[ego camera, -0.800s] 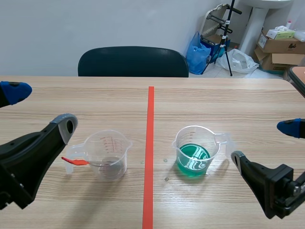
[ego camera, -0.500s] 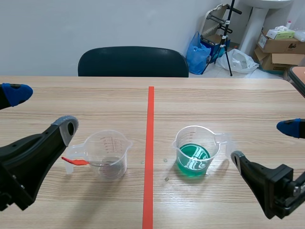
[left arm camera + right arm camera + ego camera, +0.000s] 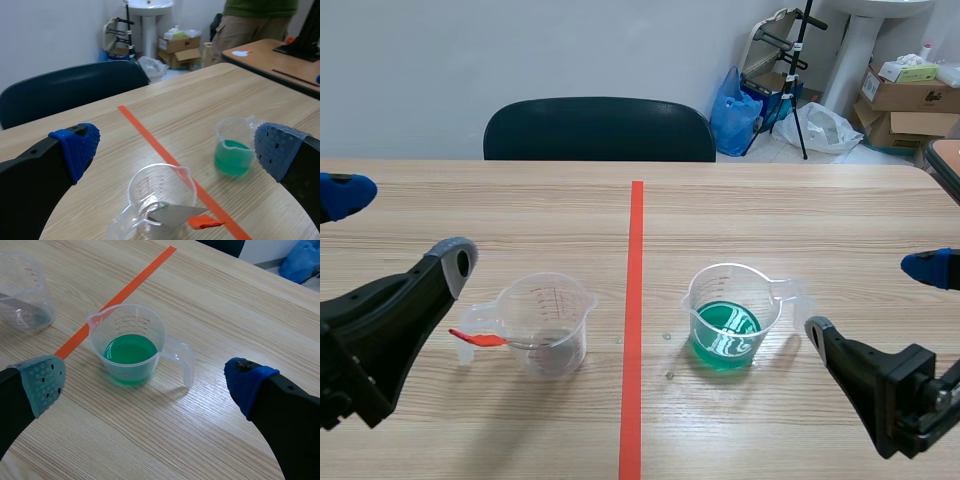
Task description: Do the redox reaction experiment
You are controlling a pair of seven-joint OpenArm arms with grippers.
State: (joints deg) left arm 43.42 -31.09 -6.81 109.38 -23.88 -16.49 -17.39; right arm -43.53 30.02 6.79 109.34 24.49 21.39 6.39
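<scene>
Lower left of the scene view: left gripper (image 3: pixel 400 228), fingers spread wide, pinching nothing. Hangs just left of the clear measuring cup (image 3: pixel 552 320), apart from it. In the left wrist view, same gripper (image 3: pixel 175 147) with blue dotted pads far apart, the clear cup (image 3: pixel 160 200) ahead of and between the fingers.

Left of centre on the wooden table (image 3: pixel 770 210): clear measuring cup, upright, handle toward the frame's left, spout toward the right. Holds a flat grey metal strip, one end down inside, orange-red handle sticking out over the rim on the handle side. Shows a little greyish matter at the bottom; cannot tell what.

Right of centre: second measuring cup (image 3: pixel 732 315), upright, partly filled with green liquid, handle toward the frame's right. Stands across the orange-red tape line (image 3: pixel 633 330) from the clear cup, well apart from it.

Lower right of the scene view: right gripper (image 3: pixel 873 298), fingers wide open, empty. Sits just right of the green cup's handle, not touching. In the right wrist view, same gripper (image 3: pixel 145 382) with pads spread and the green cup (image 3: pixel 131 345) ahead of and between the fingers, the clear cup (image 3: pixel 22 297) farther off beyond the tape.

Top centre, behind the table: dark chair (image 3: pixel 600 128). Upper right: cardboard boxes (image 3: pixel 910 95) on the floor.
</scene>
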